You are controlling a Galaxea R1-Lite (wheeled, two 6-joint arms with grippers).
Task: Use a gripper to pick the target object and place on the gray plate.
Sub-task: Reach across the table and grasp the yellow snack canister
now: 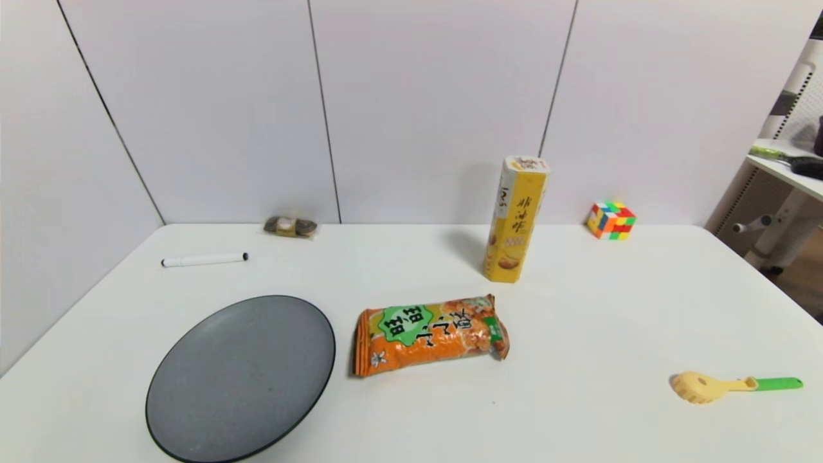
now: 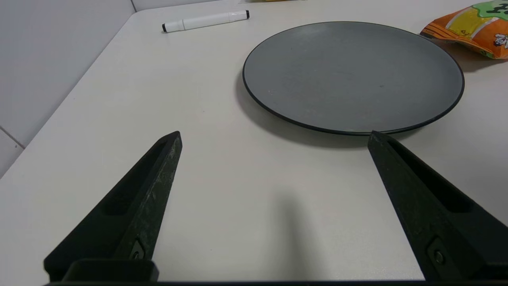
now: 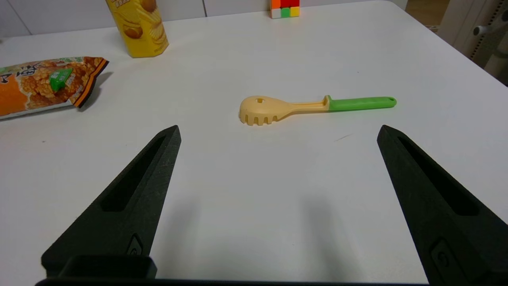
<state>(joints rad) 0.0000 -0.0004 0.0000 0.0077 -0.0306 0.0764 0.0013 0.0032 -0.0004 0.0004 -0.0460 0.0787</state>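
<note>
The tall yellow-and-white snack box (image 1: 516, 218) stands upright at the back middle of the white table; its lower part also shows in the right wrist view (image 3: 138, 28). The gray plate (image 1: 241, 376) lies at the front left and is empty; it also shows in the left wrist view (image 2: 353, 75). Neither gripper shows in the head view. My left gripper (image 2: 274, 135) is open and empty over bare table, just short of the plate's near rim. My right gripper (image 3: 278, 129) is open and empty over bare table, short of the spoon.
A flat orange snack bag (image 1: 429, 333) lies between the plate and the box. A white marker (image 1: 204, 259) and a small wrapped snack (image 1: 290, 226) lie at the back left. A colour cube (image 1: 611, 220) sits at the back right. A yellow spoon with a green handle (image 1: 733, 386) lies at the front right.
</note>
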